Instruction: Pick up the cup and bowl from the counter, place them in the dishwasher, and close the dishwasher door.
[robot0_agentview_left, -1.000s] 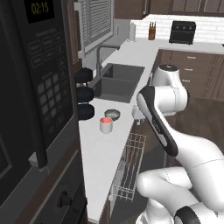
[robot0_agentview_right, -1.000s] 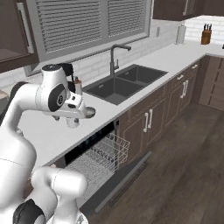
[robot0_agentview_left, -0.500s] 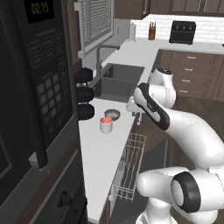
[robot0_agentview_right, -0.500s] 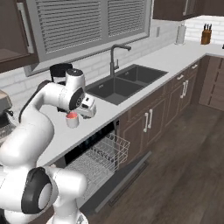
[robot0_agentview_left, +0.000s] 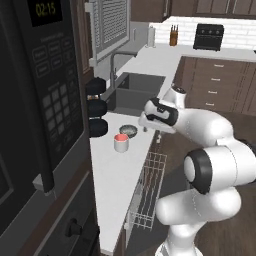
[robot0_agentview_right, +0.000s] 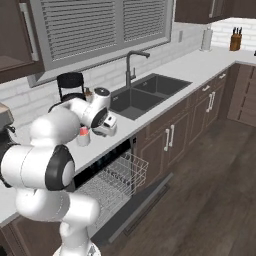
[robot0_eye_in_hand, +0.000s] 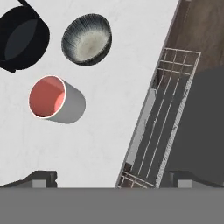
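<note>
Your claw (robot0_eye_in_hand: 112, 177) hangs wide open and empty above the worktop (robot0_eye_in_hand: 100, 140) edge; nearest under it stands the cup (robot0_eye_in_hand: 54, 99), upright by the pulled-out rack (robot0_agentview_left: 150, 192). It looks light, rigid and smooth-walled, so pinch across the rim or straddle the body. Just beyond, the bowl (robot0_eye_in_hand: 86, 39) is shallow: take one rim edge.

A window with closed slatted blinds (robot0_agentview_right: 95, 25) sits above a dark double sink (robot0_agentview_right: 145, 92) and its tall tap (robot0_agentview_right: 131, 67). Brown cabinets (robot0_agentview_right: 172, 135) stand on a dark wood floor (robot0_agentview_right: 210, 200). A black microwave (robot0_agentview_left: 37, 115) looms nearby.
</note>
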